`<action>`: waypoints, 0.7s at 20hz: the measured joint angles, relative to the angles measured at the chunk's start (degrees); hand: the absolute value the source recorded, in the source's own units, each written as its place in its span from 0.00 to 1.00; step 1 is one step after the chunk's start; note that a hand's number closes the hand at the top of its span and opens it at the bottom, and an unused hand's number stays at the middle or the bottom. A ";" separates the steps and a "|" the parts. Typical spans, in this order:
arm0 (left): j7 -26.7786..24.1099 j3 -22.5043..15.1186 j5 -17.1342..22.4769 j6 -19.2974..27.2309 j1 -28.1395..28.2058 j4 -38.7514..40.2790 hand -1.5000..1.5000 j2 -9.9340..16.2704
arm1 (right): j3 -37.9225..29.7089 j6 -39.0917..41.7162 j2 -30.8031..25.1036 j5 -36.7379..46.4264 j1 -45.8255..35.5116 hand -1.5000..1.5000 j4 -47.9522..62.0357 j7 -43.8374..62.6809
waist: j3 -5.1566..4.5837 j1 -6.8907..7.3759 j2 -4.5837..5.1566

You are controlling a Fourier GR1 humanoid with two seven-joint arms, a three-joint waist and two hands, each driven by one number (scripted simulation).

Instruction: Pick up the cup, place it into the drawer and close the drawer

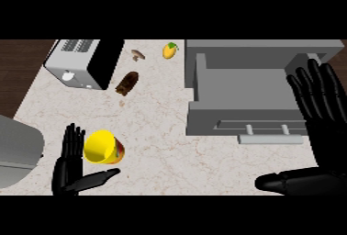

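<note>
A yellow cup (pixel 102 147) with a red and green outside stands upright on the marble counter, its mouth facing up. My left hand (pixel 69 167) is open right beside it, fingers straight along the cup's left side and thumb stretched below it, not closed round it. The grey drawer (pixel 244 89) stands pulled open at the right, its inside bare and its handle (pixel 267 131) on the front. My right hand (pixel 318 124) is open, fingers straight and raised over the drawer's right edge, thumb pointing left near the lower edge.
A toaster (pixel 85 62) stands at the back left. A brown pastry (pixel 126 83), a small brown item (pixel 137 54) and a mango (pixel 170 50) lie on the counter behind the cup. A grey object (pixel 17 151) juts in at the left edge.
</note>
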 measured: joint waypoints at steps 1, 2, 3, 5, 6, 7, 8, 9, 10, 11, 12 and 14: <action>-0.23 0.11 0.12 -0.27 -0.04 0.51 0.00 0.11 | 0.07 0.46 -0.04 0.16 0.75 0.00 0.10 -0.56 | -0.01 0.01 -0.01; -0.29 0.47 0.22 -0.22 -1.01 1.61 0.00 0.32 | -0.46 0.75 -0.21 -0.21 0.37 0.00 0.98 -0.98 | -0.01 0.02 -0.01; 0.04 0.82 0.56 -0.67 -1.23 1.81 0.00 0.85 | -1.15 1.34 -0.76 -0.89 0.57 0.00 0.74 -0.70 | 0.00 0.02 0.00; -0.80 1.07 0.64 -1.18 -1.40 3.19 0.00 1.09 | -1.40 1.73 -0.54 -1.07 1.65 0.00 0.52 -1.56 | 0.01 0.01 -0.01; -1.31 0.89 0.54 -1.24 -1.31 3.67 0.00 0.83 | -1.39 1.14 -0.59 -1.02 0.64 0.00 0.19 -0.34 | 0.02 0.03 -0.01; -2.78 0.98 0.18 -1.14 -2.18 5.95 0.00 0.57 | -1.43 1.10 -0.47 -0.81 0.24 0.00 1.02 -0.89 | 0.00 0.02 -0.01; -2.80 0.91 0.16 -1.15 -2.45 6.20 0.00 0.59 | -1.82 1.31 -0.56 -1.03 0.33 0.00 1.26 -1.25 | 0.00 0.02 0.00; -2.82 0.99 0.24 -1.36 -3.13 7.03 0.00 0.70 | -0.74 0.29 0.06 -0.09 -0.42 0.00 0.82 -0.27 | 0.02 0.02 0.00; -3.82 1.43 0.31 -1.80 -3.95 8.95 0.00 1.03 | 0.02 0.25 0.46 0.26 0.95 0.00 -0.64 -0.19 | 0.00 -0.03 0.00; -4.30 1.67 0.41 -1.98 -4.56 9.94 0.00 1.23 | -0.21 0.06 0.48 0.22 0.26 0.00 -0.03 -0.29 | 0.00 -0.02 -0.01; -5.13 1.78 0.49 -2.71 -4.78 10.95 0.00 1.51 | -0.19 -0.03 0.30 -0.01 0.19 0.00 -1.06 0.88 | 0.00 -0.03 0.00; -6.94 2.48 0.58 -3.24 -7.00 14.36 0.00 1.98 | 0.41 -0.39 0.70 0.41 0.79 0.00 -2.04 1.22 | 0.00 -0.08 0.00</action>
